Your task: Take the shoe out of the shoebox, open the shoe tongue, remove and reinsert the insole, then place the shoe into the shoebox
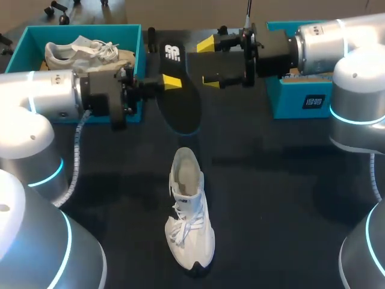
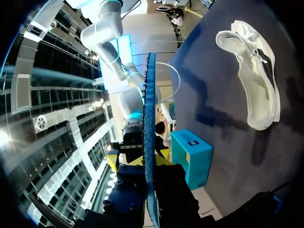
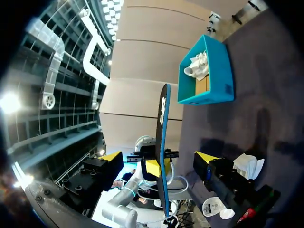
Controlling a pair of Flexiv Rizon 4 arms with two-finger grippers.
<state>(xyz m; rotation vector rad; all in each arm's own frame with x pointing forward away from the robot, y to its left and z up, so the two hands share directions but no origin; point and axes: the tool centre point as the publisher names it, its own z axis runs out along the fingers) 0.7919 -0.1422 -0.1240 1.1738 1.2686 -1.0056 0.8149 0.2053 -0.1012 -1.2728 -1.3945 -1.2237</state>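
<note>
Head view has the left claw (image 1: 168, 82) pinching the insole (image 1: 180, 111) and the right claw (image 1: 209, 61) gaping empty at its 3 o'clock, so an early release could drop it.

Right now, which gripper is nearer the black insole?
Left. The left gripper is shut on the insole, holding it above the table; the right gripper hangs open just beside it, apparently not touching.
</note>
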